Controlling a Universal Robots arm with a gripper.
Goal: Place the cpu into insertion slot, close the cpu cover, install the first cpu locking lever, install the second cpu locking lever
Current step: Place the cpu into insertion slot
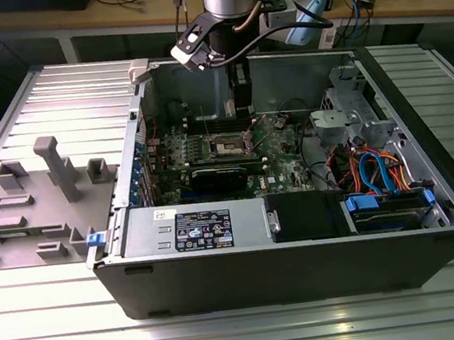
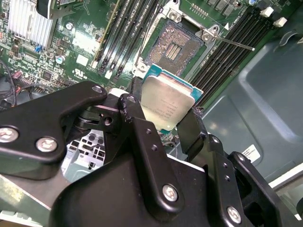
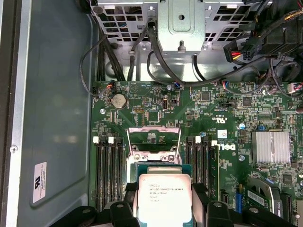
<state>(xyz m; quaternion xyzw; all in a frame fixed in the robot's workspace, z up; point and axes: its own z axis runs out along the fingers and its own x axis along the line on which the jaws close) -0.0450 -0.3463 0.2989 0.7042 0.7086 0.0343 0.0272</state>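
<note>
The claw [image 2: 163, 118] is clamped on the cpu [image 2: 166, 99] by opposite edges, held near the open socket [image 2: 173, 45], unseated; probably light, stiff, slippery, with delicate contacts; edges look safest.

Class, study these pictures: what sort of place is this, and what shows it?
Probably a robotics lab or workshop bench. An open computer case lies on a ribbed metal table, the gripper holds the cpu over the motherboard, and a cable-strewn wooden workbench stands behind.
</note>
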